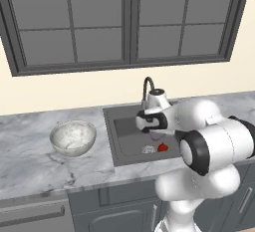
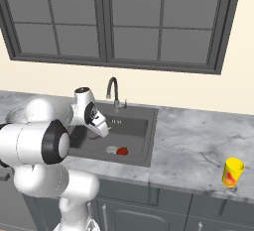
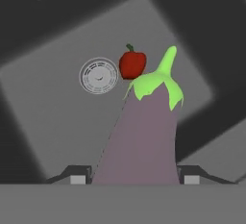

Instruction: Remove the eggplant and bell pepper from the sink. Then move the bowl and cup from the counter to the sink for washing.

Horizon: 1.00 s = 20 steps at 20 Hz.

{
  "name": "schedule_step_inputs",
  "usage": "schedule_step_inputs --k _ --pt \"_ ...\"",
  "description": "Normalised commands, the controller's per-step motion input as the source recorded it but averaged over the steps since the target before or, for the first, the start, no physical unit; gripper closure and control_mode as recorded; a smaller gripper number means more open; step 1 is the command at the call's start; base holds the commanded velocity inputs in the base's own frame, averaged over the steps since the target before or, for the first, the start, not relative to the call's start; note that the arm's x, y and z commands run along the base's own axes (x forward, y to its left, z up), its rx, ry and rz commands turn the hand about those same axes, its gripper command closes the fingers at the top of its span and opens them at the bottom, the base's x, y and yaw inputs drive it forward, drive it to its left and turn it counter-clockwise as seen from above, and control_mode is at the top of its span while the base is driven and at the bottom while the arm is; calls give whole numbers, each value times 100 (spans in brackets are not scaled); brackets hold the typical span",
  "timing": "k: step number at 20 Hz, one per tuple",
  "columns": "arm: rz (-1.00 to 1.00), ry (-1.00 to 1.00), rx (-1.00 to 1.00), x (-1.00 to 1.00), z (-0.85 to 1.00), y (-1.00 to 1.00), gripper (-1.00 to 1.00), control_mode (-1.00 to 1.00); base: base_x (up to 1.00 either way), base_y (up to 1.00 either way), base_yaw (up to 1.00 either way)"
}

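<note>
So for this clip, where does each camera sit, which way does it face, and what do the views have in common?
Left base view: behind the arm to its left, looking forward and down at the sink, bowl and window; the arm rises at lower right.
Right base view: behind it to the right, over the same sink, with the cup; the arm rises at lower left.
Hand view: along the claw into the basin, eggplant between its tips.
All three share the bell pepper beside the drain.

1. You will find no readable text, label, brand or number on any surface.
2. The cup (image 2: 232, 172) carries a red-orange mark on its side; it is too small to read as a sign or letters.
</note>
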Motion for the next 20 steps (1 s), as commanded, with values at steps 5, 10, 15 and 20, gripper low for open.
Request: schedule_step_inputs --k 5,10,15,20 --pt "5 -9 1 -39 34 -21 100 -100 0 0 0" --pt "5 -12 3 -43 26 -31 100 -100 0 0 0" --pt "6 -13 1 -41 25 -36 100 -100 0 0 0" --pt "10 -5 0 -31 28 -42 100 -100 0 0 0"
